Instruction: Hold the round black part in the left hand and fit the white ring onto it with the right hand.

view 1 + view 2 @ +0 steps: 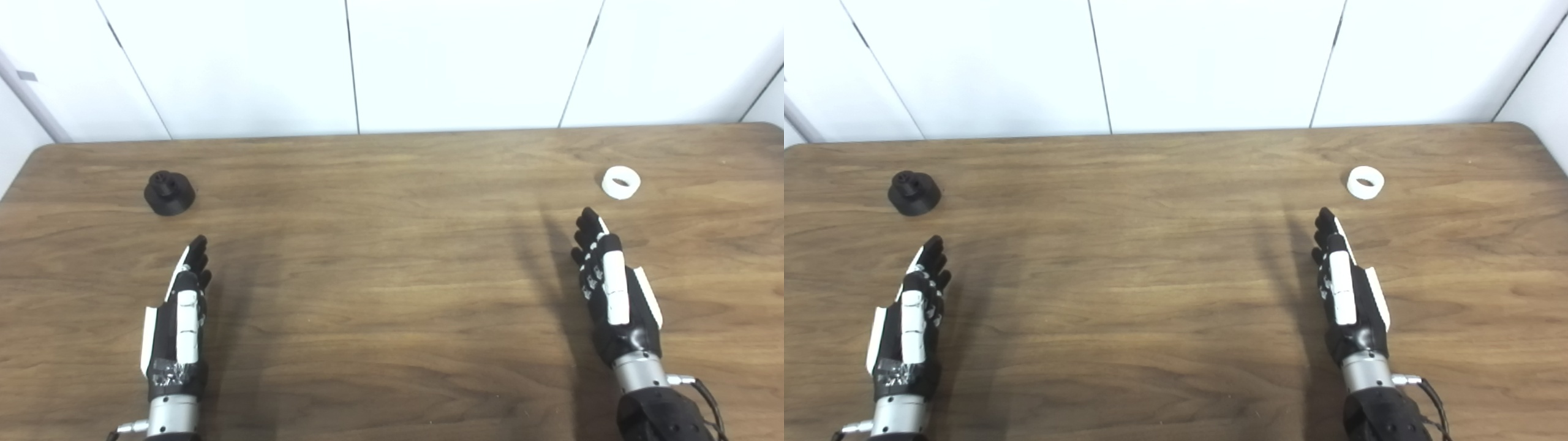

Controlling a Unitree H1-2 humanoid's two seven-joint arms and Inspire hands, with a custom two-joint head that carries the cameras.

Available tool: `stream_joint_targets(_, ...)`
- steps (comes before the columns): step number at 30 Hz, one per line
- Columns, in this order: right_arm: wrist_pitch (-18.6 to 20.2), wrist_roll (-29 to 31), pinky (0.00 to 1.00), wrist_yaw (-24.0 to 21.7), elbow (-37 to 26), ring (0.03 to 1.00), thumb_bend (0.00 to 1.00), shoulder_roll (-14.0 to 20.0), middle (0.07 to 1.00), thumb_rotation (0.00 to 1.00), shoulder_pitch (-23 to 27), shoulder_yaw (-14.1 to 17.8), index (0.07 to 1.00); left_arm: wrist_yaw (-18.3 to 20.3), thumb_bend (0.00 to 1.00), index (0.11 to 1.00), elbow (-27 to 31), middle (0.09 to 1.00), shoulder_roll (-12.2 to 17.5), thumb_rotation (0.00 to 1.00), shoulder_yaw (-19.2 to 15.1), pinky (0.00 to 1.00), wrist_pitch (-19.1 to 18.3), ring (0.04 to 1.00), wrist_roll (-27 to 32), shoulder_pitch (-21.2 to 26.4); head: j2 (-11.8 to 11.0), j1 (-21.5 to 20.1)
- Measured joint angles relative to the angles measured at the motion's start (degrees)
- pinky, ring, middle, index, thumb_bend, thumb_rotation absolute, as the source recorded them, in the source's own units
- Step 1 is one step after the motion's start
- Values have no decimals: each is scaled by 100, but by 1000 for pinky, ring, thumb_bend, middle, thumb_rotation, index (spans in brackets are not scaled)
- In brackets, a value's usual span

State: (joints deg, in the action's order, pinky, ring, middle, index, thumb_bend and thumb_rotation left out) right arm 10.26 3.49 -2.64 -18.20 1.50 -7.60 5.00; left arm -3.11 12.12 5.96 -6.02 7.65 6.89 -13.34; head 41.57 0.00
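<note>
The round black part sits on the wooden counter toward the far left corner, a wide base with a narrower knob on top, standing upright. The white ring lies flat toward the far right corner, its hole facing up. The two are well apart, almost the whole width of the counter between them.

The left hand comes in over the near edge on the left side, turned edge-on with its fingers stretched straight and released, grasping nothing. Its fingertips point toward the black part and stop short of it, with bare wood between.

The right hand comes in over the near edge on the right side, also edge-on, its fingers extended and released, empty. Its fingertips are near the white ring, which lies just beyond them and a little to the right, not touching. Both hands cast soft shadows on the counter beside them.
</note>
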Motion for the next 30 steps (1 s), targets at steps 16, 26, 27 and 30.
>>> stream_joint_targets(16,-2,64,1000,-15,-4,998,527,81,981,1000,-35,27,980,7,540,939,8,976,-11,949,55,1000,6,993,-55,-21,-359,701)
stream_joint_targets(26,-237,186,1000,-266,185,1000,480,207,1000,1000,-71,87,1000,-70,471,931,-7,970,-71,916,299,1000,220,995,-348,-20,-992,1625)
stream_joint_targets(27,-278,192,1000,-289,212,1000,494,212,1000,1000,-71,89,1000,-89,467,933,-16,970,-74,916,317,1000,238,996,-423,-19,-1167,1783)
stream_joint_targets(30,-388,240,1000,-351,291,1000,529,266,1000,1000,-70,102,1000,-138,471,937,-50,968,-78,905,354,1000,338,993,-535,-13,-1335,1915)
